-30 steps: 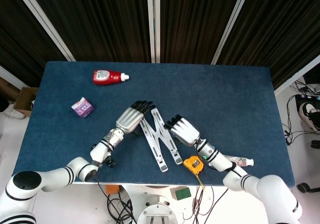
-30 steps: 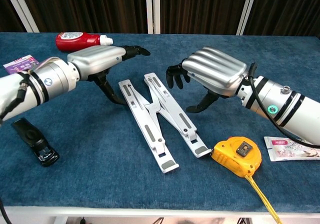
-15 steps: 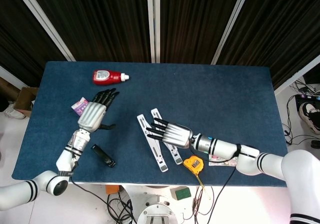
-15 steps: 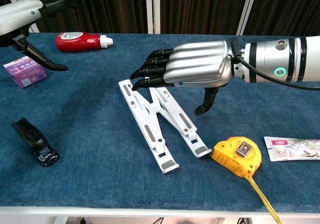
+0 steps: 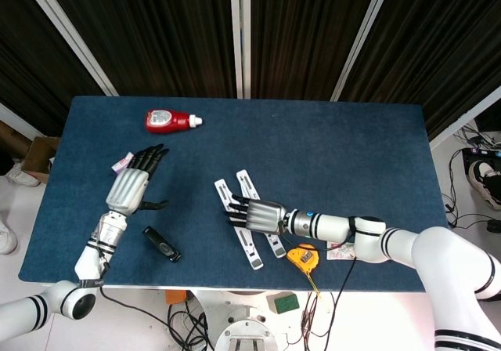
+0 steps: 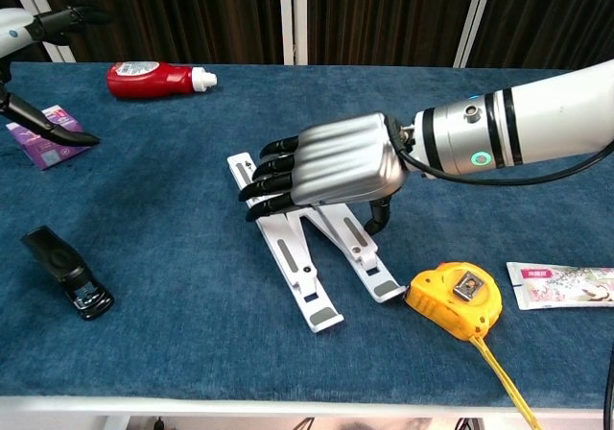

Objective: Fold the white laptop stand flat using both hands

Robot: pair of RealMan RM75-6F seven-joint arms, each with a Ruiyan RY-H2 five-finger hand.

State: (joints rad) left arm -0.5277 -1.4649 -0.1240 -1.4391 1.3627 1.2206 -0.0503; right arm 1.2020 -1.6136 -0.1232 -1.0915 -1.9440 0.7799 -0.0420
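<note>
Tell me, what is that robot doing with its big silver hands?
It is folding a white laptop stand flat. The right hand lies palm-down over the stand, which is spread on the blue table. The left hand is off to the side, open and holding nothing. A yellow tape measure sits nearby.

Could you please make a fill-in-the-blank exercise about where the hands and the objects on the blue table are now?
1. The right hand rests palm-down on the white folding laptop stand, while the left hand is lifted near the small ____ packet.
2. The yellow tape measure lies by the stand's ____ end.
3. The red bottle has a ____ cap.
4. The black clip-like object lies nearest the ____ hand.

Missing words: purple; near; white; left
</note>
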